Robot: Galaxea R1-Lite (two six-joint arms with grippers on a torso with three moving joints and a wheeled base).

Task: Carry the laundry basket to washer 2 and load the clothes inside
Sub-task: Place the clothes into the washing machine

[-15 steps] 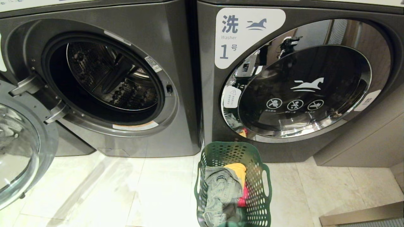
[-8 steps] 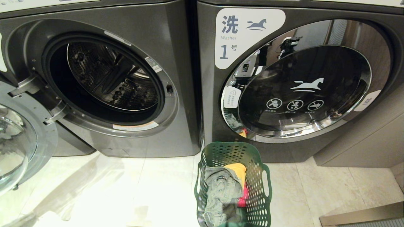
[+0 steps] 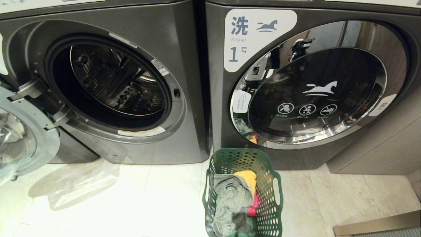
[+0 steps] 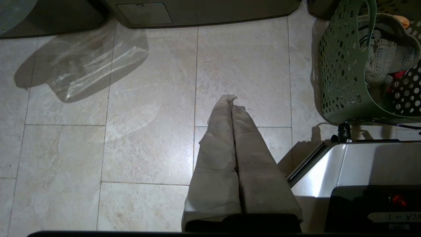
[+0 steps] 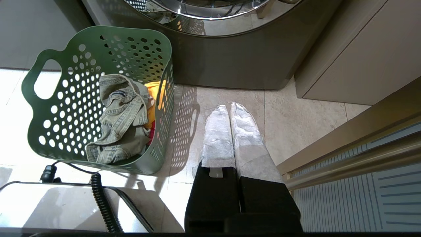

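Tiled floor (image 3: pixel 131 204) before two washers; open drum (image 3: pixel 108 82) left. Basket (image 3: pixel 243 194) of clothes (image 3: pixel 232 200) on tiles. Left end effector (image 4: pixel 232 105) and right end effector (image 5: pixel 229 108) closed, empty.

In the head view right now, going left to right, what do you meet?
Swung-open glass door → open washer drum → white "Washer 1" label → closed chrome-rimmed door → beige cabinet panel. The laundry basket sits lower, below the label and closed door.

Open washer (image 3: pixel 108 85) label cut off; basket (image 3: pixel 243 158) bottom cropped.
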